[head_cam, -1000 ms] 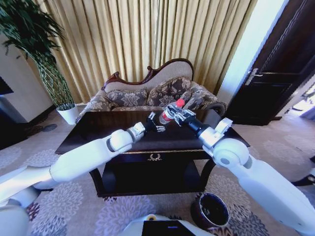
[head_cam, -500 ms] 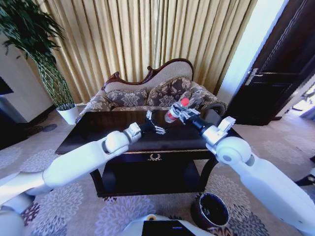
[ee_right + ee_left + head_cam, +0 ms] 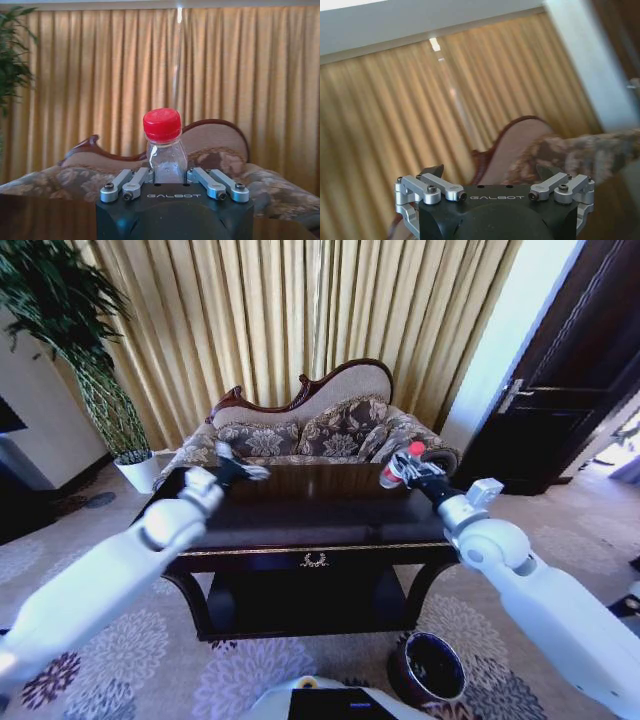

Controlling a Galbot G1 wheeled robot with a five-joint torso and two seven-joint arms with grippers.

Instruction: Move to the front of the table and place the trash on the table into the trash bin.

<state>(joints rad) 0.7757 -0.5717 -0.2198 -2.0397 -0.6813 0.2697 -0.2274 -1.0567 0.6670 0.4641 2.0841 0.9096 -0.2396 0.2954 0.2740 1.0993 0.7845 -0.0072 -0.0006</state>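
1. Head view: the right gripper [image 3: 404, 469] is raised above the right end of the table [image 3: 300, 522], clamped around a small clear water bottle [image 3: 398, 468] with a red cap, which hangs clear of the tabletop.
2. Right wrist view: the water bottle [image 3: 165, 150] stands upright between the fingers [image 3: 131, 182], which press against its body below the red cap; the right gripper [image 3: 169, 177] faces the sofa [image 3: 210, 145] and the gold curtains [image 3: 100, 70].
3. Head view again: the left gripper [image 3: 238, 470] is lifted over the table's far left corner, carrying nothing.
4. Left wrist view: the left gripper [image 3: 490, 172] has its fingers [image 3: 431, 172] spread wide apart with nothing between them.
5. The trash bin [image 3: 428, 668] sits on the patterned carpet [image 3: 130, 640] by the table's front right leg, well below the bottle.
6. A white plant pot [image 3: 140, 470] stands off past the table's left end.
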